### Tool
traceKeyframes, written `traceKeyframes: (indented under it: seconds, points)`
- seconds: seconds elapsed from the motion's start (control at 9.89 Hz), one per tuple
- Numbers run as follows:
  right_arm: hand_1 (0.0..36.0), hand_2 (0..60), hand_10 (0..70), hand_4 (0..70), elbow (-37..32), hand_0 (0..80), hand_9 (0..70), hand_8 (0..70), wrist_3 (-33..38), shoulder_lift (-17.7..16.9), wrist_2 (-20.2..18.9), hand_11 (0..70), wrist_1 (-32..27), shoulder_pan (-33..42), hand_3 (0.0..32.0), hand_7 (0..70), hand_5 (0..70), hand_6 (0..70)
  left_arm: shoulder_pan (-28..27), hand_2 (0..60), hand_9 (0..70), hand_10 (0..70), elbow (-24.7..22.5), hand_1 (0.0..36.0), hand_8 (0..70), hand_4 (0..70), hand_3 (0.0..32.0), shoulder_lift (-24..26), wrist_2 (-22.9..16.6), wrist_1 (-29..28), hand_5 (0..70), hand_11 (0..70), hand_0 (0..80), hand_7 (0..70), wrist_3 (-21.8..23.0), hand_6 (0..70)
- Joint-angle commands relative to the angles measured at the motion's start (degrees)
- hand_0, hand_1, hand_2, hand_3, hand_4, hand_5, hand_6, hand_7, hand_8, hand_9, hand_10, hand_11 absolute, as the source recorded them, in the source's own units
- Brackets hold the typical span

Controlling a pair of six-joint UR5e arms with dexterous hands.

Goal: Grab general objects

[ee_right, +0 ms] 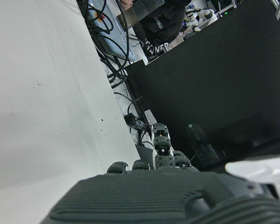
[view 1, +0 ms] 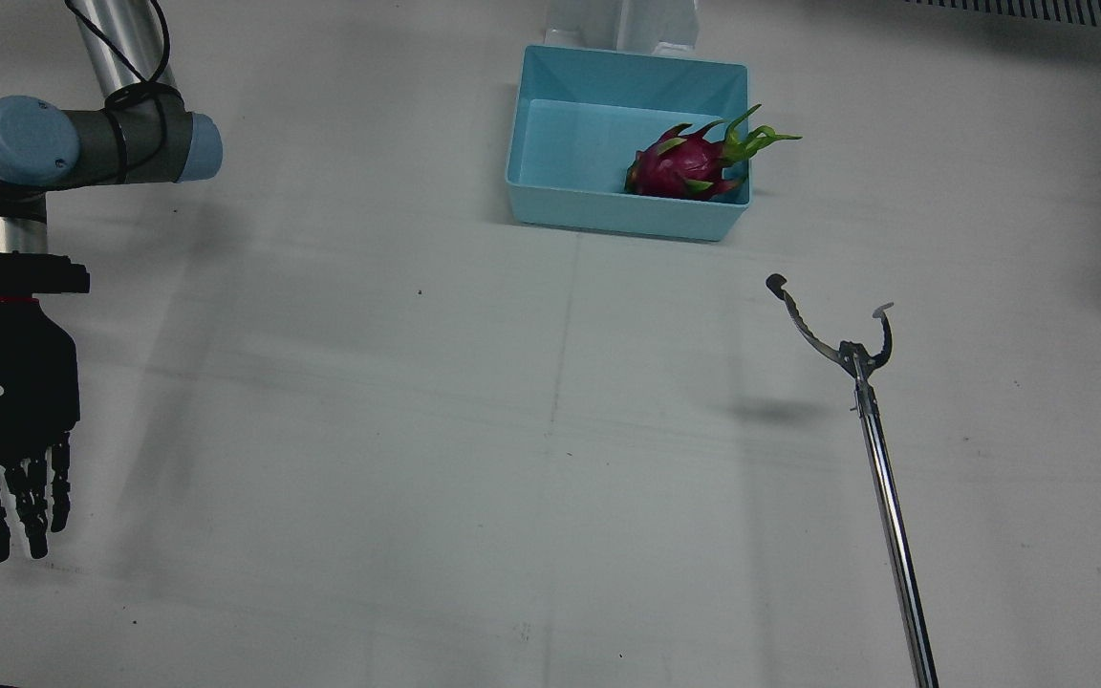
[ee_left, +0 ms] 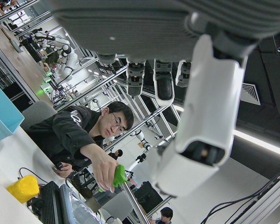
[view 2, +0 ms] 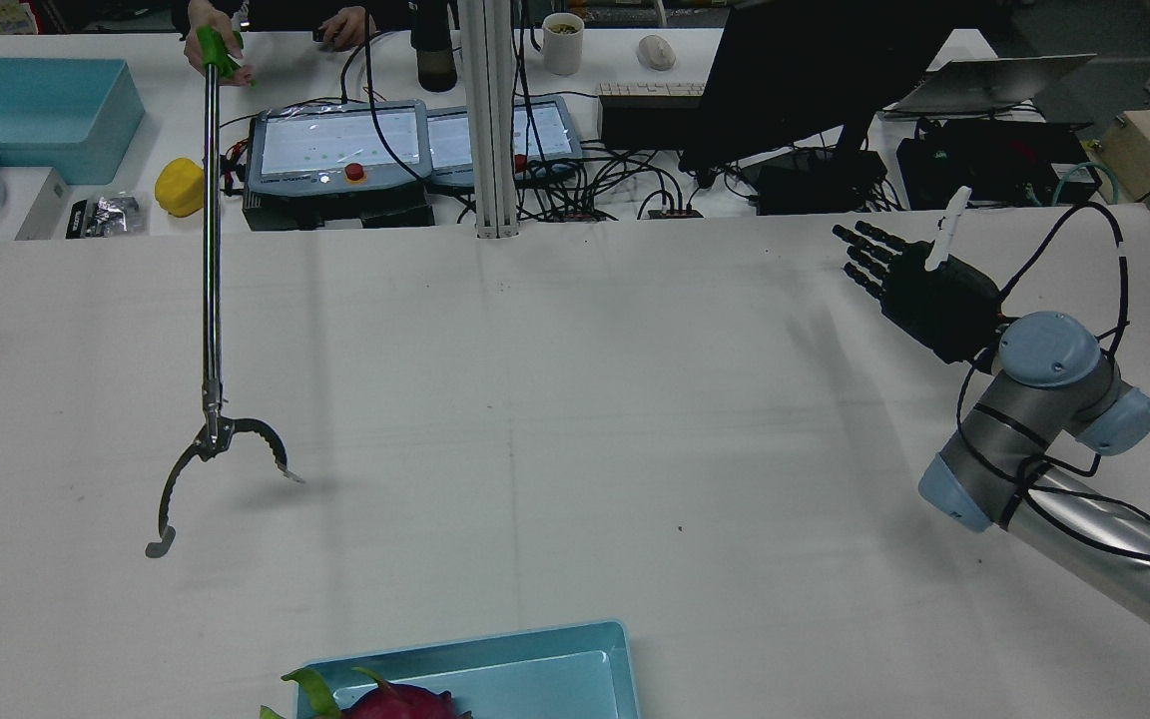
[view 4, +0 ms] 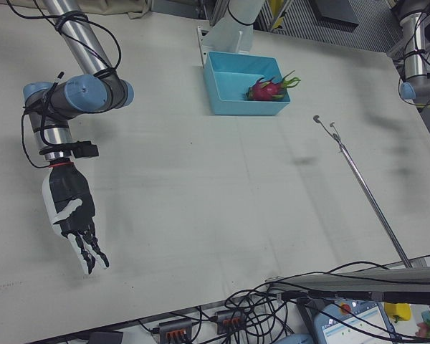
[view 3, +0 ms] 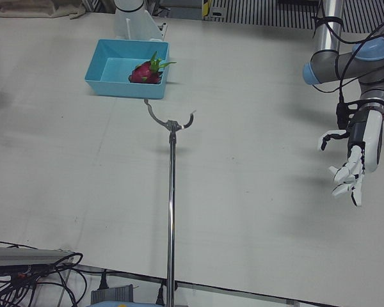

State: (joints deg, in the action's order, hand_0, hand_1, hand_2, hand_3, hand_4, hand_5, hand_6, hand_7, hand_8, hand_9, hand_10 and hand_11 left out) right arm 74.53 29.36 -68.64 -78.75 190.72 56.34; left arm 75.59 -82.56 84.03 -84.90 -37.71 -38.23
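While both robot hands (view 1: 10, 420) (view 3: 353, 160) hover spread and empty, a dragon fruit (view 1: 684, 164) lies in the blue bin (view 1: 570, 205).

bin (view 1: 550, 205): glossy plastic | reacher pole (view 1: 895, 535): polished metal | table (view 1: 321, 430): matt

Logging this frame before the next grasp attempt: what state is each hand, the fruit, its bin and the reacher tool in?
right hand: open, fingers spread, holding nothing, above the table
left hand: open, empty, above the table
dragon fruit: lying inside the bin, against its wall
blue bin: upright on the table, holds only the dragon fruit
reacher tool: claw open, empty, held by a person's hand
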Motion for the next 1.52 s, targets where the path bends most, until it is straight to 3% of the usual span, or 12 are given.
traceKeyframes:
  seconds: [0.0,0.81,1.42]
  points:
    - [0.0,0.0,0.0,0.0,0.0,0.0,0.0,0.0,0.0,0.0,0.0,0.0,0.0,0.0,0.0,0.0,0.0,0.0,0.0,60.0,18.6,0.0,0.0,36.0,0.0,0.0,8.6,0.0,0.0,0.1,9.2,0.0,80.0,70.0,0.0,5.1]
    - [0.0,0.0,0.0,0.0,0.0,0.0,0.0,0.0,0.0,0.0,0.0,0.0,0.0,0.0,0.0,0.0,0.0,0.0,-0.2,60.0,18.6,0.0,-0.1,36.0,0.7,0.0,10.8,0.1,0.1,0.4,11.2,0.0,80.0,70.0,-4.2,8.7]
    - [0.0,0.0,0.0,0.0,0.0,0.0,0.0,0.0,0.0,0.0,0.0,0.0,0.0,0.0,0.0,0.0,0.0,0.0,-0.1,60.0,18.6,0.0,-1.6,36.0,0.8,0.0,11.4,0.0,0.1,1.5,12.0,0.0,80.0,70.0,-4.0,9.0]
